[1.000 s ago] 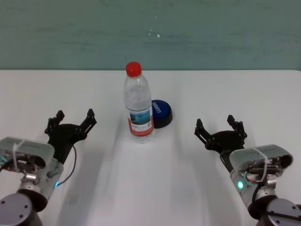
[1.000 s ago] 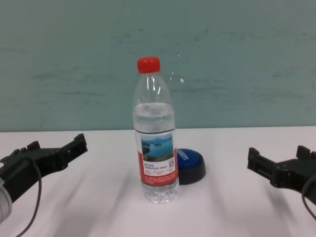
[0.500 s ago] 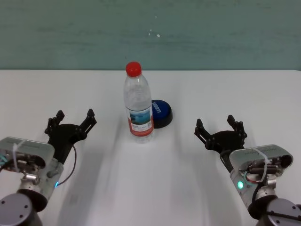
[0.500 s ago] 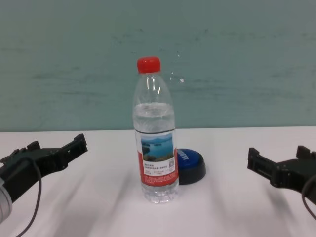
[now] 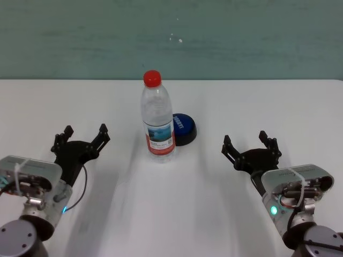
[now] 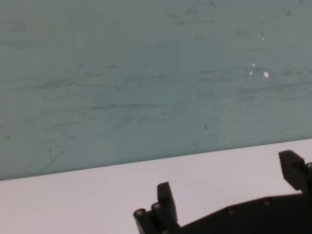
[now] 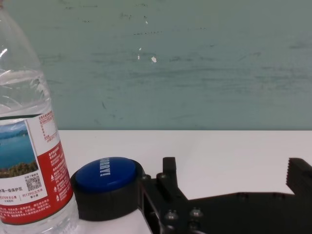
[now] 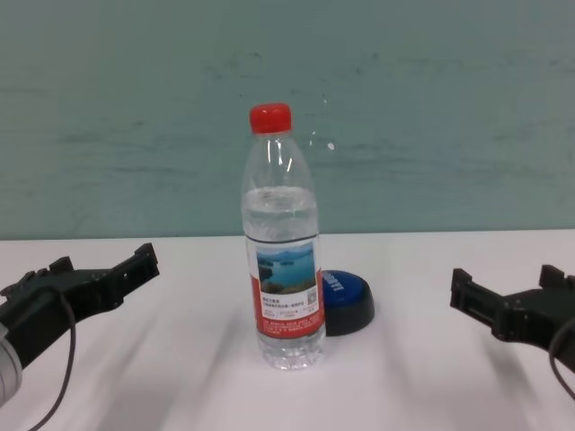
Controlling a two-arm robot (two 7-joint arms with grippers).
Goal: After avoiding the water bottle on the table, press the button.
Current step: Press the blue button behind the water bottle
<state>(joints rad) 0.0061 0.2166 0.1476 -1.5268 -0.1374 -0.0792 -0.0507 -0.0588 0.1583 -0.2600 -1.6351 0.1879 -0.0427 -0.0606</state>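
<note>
The water bottle [image 5: 158,120] stands upright on the table [image 5: 177,214], screening the blue button [image 5: 183,128] just behind it, while the left gripper [image 5: 82,137] and right gripper [image 5: 251,144] wait well apart from the bottle, jaws wide and empty.

We record a plain white surface [image 5: 171,214] filling the lower part of the head view and running the full width of the frame. Behind its far edge stands a teal-green wall [image 5: 171,37], matte, with faint horizontal streaks and a few small white chips near its middle [image 8: 331,145]. Lighting is even and diffuse; we see soft grey shadows trailing across the surface toward the near edge. No floor or window is in view.
</note>
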